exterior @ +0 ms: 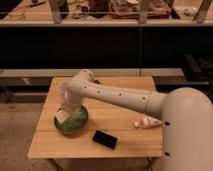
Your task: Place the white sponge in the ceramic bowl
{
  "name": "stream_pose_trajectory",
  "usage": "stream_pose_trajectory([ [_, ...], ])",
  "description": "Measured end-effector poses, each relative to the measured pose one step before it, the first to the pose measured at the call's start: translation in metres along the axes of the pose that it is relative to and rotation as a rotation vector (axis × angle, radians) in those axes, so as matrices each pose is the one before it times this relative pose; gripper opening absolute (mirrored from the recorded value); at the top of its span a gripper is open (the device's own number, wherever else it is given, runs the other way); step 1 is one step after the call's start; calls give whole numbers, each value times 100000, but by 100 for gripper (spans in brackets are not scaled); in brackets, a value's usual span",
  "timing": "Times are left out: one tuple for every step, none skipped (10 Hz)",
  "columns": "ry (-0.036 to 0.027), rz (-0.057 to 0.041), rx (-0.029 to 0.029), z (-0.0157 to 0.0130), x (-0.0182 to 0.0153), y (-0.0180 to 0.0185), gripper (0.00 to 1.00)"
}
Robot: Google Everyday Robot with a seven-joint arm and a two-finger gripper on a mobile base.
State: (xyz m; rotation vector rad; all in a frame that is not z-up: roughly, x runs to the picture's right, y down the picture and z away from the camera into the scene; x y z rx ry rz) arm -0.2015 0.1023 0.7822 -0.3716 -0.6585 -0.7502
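The green ceramic bowl [75,125] stands on the left part of the wooden table [125,115]. My arm reaches from the right, bends above the table's back left and comes down over the bowl. The gripper [66,109] hangs just above the bowl's left half. An off-white squarish block, the white sponge [62,117], shows right below the gripper at the bowl's left inner side. I cannot tell whether the gripper still touches it.
A black flat object [105,139] lies near the table's front edge, right of the bowl. A lumpy whitish elongated object [146,122] lies at the table's right side. A translucent white cup [61,91] stands behind the gripper. Dark shelving runs behind the table.
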Motion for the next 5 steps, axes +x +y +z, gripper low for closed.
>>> stream_pose_trajectory([
  [170, 680, -513, -124, 221, 173, 79],
  [-73, 116, -191, -41, -66, -36, 80],
  [-194, -68, -78, -25, -141, -101, 80],
  [-149, 104, 21, -36, 46, 71, 80],
  [65, -759, 213, -157, 53, 45, 80],
])
